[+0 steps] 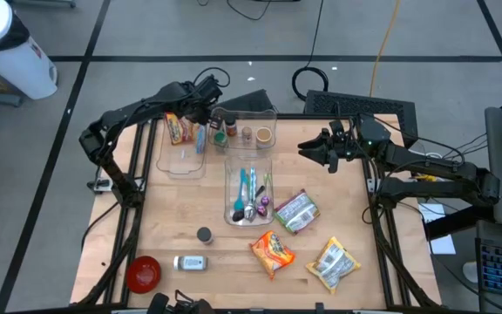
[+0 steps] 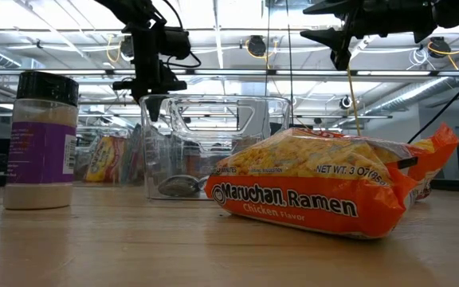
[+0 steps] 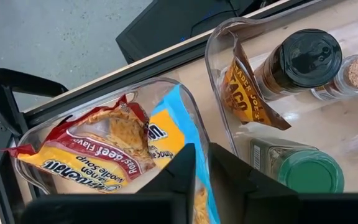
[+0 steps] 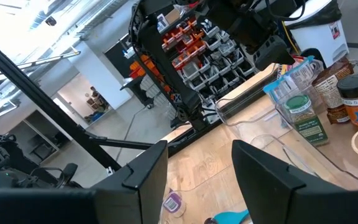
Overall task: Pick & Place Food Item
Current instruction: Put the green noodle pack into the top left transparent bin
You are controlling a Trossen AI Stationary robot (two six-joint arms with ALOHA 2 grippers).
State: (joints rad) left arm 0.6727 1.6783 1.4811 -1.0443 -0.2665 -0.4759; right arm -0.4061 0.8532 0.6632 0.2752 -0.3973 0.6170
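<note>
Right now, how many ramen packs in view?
2 certain. Orange Maruchan chicken ramen pack loose on the table, near edge. Red-and-yellow Maruchan beef ramen pack in the far-left clear bin, under the left hand. More could be hidden behind it.

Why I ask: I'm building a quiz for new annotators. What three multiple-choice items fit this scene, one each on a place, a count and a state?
1. Where is the red bowl?
A. In a clear bin
B. On the table, at the near corner on the left arm's side
C. Under the right gripper

2. How many food packets lie loose on the table, outside the bins?
A. One
B. Three
C. Five

3. How is the right gripper?
A. Open and empty
B. Shut on a ramen packet
C. Shut on a spoon

Key: 1 B, the red bowl sits on the table at that corner. 2 B, an orange ramen packet, a purple-green packet and a yellow packet. 3 A, the right gripper shows its fingers apart with nothing between.
</note>
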